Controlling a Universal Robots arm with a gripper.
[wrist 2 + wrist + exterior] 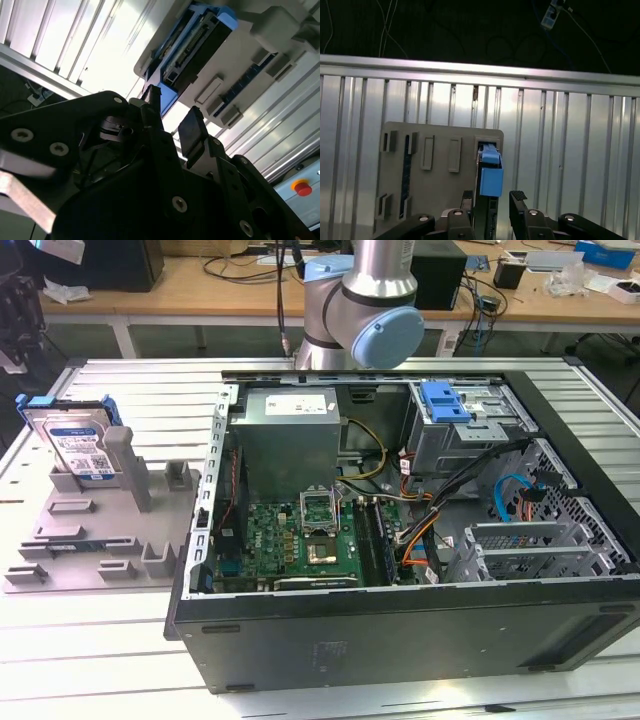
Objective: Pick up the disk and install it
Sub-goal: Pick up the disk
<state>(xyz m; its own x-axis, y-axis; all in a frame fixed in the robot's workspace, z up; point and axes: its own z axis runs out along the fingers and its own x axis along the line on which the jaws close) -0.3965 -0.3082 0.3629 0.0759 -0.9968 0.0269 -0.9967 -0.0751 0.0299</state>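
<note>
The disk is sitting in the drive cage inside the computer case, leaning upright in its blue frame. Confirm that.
Not right: the disk is outside the computer case. It sits in the grey holder on the table, at the exterior view's left, as the exterior view shows. It does lean upright in its blue frame.
</note>
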